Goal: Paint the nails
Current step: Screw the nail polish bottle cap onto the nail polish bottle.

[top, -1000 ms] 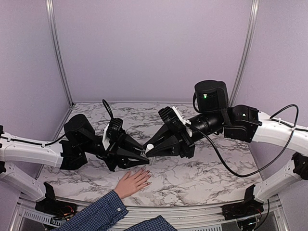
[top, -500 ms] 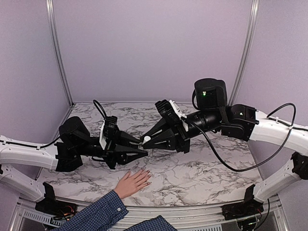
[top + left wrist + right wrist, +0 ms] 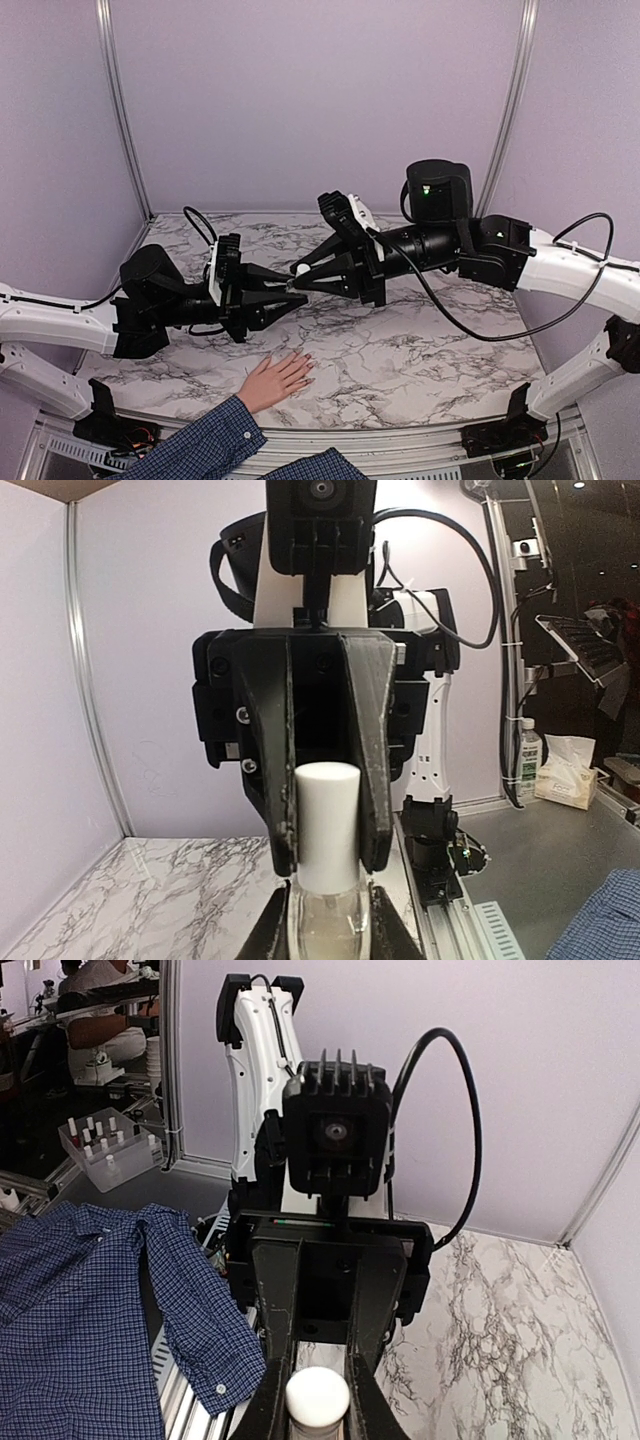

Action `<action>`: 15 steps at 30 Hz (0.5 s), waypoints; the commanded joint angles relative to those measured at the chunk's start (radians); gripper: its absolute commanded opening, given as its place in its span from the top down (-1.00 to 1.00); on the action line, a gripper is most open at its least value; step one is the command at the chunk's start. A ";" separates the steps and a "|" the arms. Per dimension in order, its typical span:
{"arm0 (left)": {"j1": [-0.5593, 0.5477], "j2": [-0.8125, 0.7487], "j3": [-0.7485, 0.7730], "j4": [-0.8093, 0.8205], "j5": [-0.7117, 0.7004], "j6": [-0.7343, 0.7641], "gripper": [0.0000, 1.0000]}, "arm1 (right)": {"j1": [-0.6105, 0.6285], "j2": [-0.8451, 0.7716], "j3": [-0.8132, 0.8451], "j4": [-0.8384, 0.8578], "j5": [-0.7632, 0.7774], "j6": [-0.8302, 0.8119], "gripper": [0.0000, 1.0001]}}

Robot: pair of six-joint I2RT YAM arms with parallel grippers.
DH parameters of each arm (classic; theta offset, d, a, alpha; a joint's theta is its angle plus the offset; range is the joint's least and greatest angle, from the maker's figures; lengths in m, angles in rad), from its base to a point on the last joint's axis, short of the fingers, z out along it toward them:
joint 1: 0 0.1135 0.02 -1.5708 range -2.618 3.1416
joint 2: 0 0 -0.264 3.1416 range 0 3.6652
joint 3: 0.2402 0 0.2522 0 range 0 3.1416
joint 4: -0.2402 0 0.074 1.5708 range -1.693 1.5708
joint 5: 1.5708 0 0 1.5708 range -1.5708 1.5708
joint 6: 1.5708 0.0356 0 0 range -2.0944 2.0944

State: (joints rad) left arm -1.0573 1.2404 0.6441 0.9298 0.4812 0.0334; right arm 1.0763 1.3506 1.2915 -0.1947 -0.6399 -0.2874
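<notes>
Two robot arms meet nose to nose above the middle of a marble-patterned table (image 3: pixel 430 350). The left end effector (image 3: pixel 288 290) is closed on a small clear glass bottle (image 3: pixel 325 925). The right end effector (image 3: pixel 303 276) is closed on the bottle's white cap (image 3: pixel 327 815), one finger on each side. Cap and bottle are joined, so the step in hand looks like unscrewing the cap to free the brush. A human hand (image 3: pixel 272 380) in a blue plaid sleeve (image 3: pixel 200 445) lies palm down on the table close to its near edge, left of centre. Its fingers are spread toward the right edge. The nails (image 3: pixel 305 372) sit at those fingertips, too small to make out one by one, below the bottle and nearer the arms' bases. To do this well, the left arm should likely hold the bottle firm and steady. The right arm should turn the cap squarely about its own axis, then draw it straight out along that axis. That way the brush clears the neck without scraping or dripping on the hand. Whether the bottle is upright or tilted cannot be told.
</notes>
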 commanded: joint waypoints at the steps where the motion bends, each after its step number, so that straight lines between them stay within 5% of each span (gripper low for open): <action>1: 0.011 -0.019 0.007 0.044 -0.214 0.026 1.00 | 0.017 0.040 0.000 0.003 0.033 0.044 1.00; 15: 0.011 0.003 0.000 0.053 -0.523 0.064 1.00 | 0.013 0.067 -0.061 0.164 0.266 0.190 1.00</action>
State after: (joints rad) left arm -1.0576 1.2407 0.6357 0.9283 0.1577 0.0986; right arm 1.0622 1.3880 1.2713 -0.0616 -0.3904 -0.1642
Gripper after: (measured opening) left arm 0.208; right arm 0.135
